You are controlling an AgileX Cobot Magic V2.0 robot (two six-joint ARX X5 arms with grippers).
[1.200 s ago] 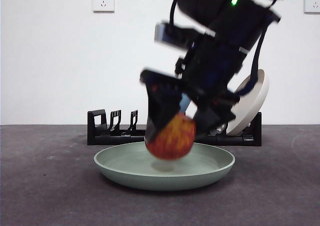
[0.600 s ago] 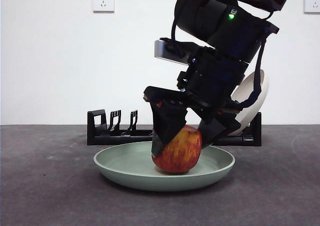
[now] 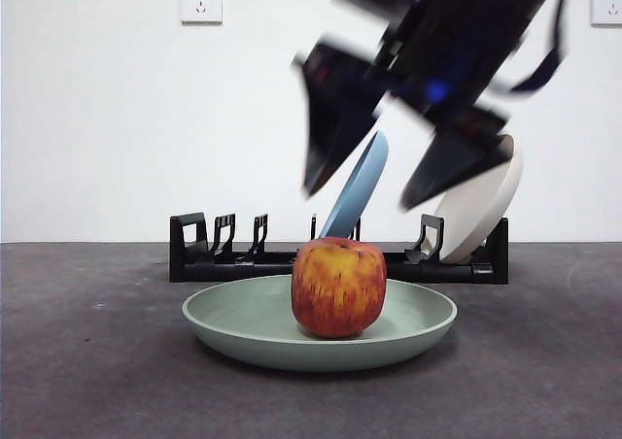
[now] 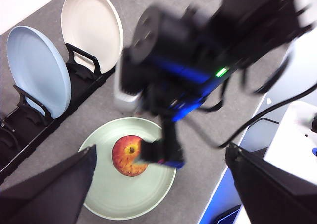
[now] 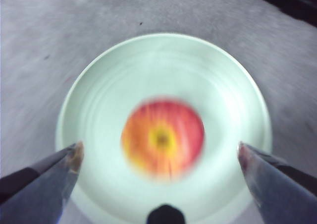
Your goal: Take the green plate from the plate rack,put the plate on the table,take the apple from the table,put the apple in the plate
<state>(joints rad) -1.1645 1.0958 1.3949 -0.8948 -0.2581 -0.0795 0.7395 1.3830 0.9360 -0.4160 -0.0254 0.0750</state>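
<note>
The apple [image 3: 338, 287] sat in the middle of the green plate [image 3: 233, 320] on the table [image 3: 87, 361]. The right gripper [image 3: 364, 186] hung above it, jaws wide and empty. The left gripper [image 4: 163, 194] was high up, jaws wide too.

Right hand [image 3: 362, 198] now open, above apple [image 3: 338, 287].

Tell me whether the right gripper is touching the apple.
Apart. The front view shows the right gripper open and raised, with the blue plate in the rack showing between its jaws and the apple sitting in the green plate.
</note>
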